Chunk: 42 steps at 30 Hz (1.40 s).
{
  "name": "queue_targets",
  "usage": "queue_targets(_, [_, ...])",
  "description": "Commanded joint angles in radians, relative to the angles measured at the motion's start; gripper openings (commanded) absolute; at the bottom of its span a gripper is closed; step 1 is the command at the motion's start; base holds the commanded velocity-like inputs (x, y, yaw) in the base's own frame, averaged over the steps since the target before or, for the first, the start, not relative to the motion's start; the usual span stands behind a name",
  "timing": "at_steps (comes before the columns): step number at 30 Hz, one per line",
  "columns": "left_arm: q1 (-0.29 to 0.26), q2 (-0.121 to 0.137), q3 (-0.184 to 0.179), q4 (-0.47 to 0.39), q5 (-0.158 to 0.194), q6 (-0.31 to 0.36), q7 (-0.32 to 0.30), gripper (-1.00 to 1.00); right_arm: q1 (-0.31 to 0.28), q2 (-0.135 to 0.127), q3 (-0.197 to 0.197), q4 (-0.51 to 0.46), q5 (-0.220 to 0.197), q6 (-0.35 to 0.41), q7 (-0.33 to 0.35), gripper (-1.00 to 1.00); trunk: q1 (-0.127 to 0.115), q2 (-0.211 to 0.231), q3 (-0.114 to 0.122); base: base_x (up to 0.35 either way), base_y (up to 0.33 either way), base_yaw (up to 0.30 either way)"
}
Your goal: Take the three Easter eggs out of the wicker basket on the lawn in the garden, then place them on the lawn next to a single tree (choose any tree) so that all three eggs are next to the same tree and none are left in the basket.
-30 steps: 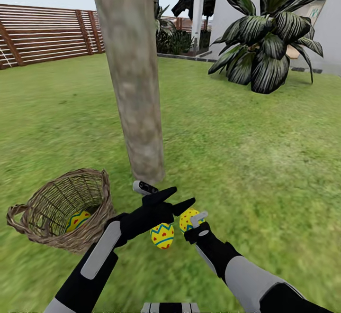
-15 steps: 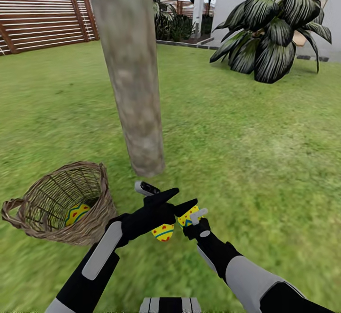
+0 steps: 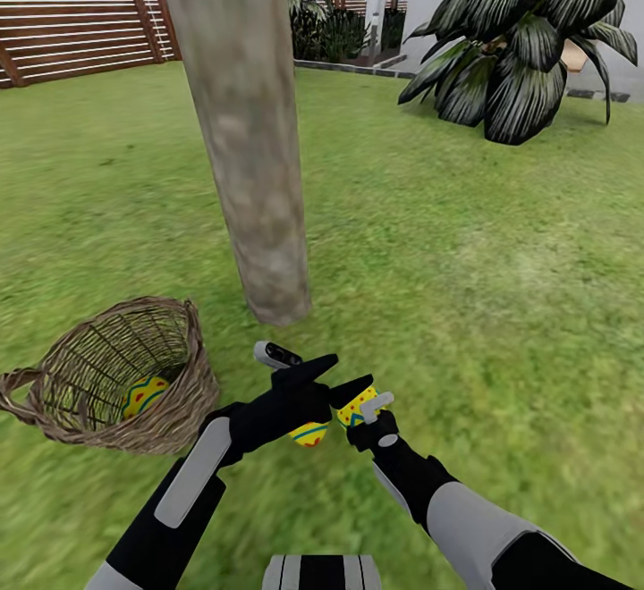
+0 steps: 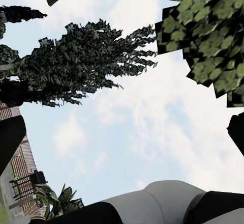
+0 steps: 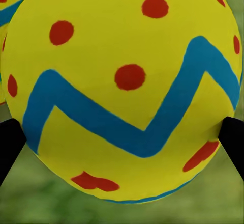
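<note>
The pale mottled trunk of the tree [image 3: 259, 170] rises from the lawn [image 3: 465, 259] just beyond my hands. My right gripper [image 3: 363, 411] is shut on a yellow Easter egg [image 3: 351, 408] with a blue zigzag; the right wrist view shows this egg [image 5: 122, 81] pinched between both fingertips. A second egg [image 3: 310, 434] sits low beside it, half covered by my left hand, and its edge [image 5: 6, 5] shows by the held one. My left gripper [image 3: 349, 369] points upward, open and empty, with sky between its fingers [image 4: 10, 142]. The third egg [image 3: 143, 393] lies in the wicker basket [image 3: 188, 384].
A broad-leaved striped plant [image 3: 519, 45] stands at the far right near the white house wall. A brown slat fence [image 3: 72, 18] runs along the back left. Open grass stretches right of the trunk.
The head camera has shifted, so the tree, the basket and the plant sit differently in the picture. The egg under my left hand is more covered than before. Both arms have barely moved.
</note>
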Motion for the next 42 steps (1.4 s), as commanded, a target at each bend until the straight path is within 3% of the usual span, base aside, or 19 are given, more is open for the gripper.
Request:
queue_targets(1, [-0.001,0.000,0.000,0.001,0.002,0.004,-0.002,1.00,-0.001,-0.001,0.008,-0.002,-0.006,0.006,-0.007,-1.00,0.000,0.000,-0.001,0.000,0.000,0.000])
queue_targets(11, [0.000,0.000,0.000,0.001,0.003,0.004,-0.003,1.00,0.000,-0.001,0.007,-0.001,-0.007,0.008,-0.007,-1.00,0.000,0.000,-0.001,0.069,-0.099,0.000])
queue_targets(28, [-0.001,0.000,0.000,0.001,0.003,0.003,-0.002,1.00,-0.001,0.001,0.008,-0.001,-0.005,0.008,-0.006,-1.00,0.007,-0.004,-0.066,0.000,0.000,0.000])
queue_targets(42, [0.000,0.000,0.000,0.005,0.008,0.002,-0.001,1.00,-0.001,0.001,0.008,-0.001,-0.008,0.009,-0.006,-1.00,0.007,-0.004,-0.066,0.189,0.000,0.000])
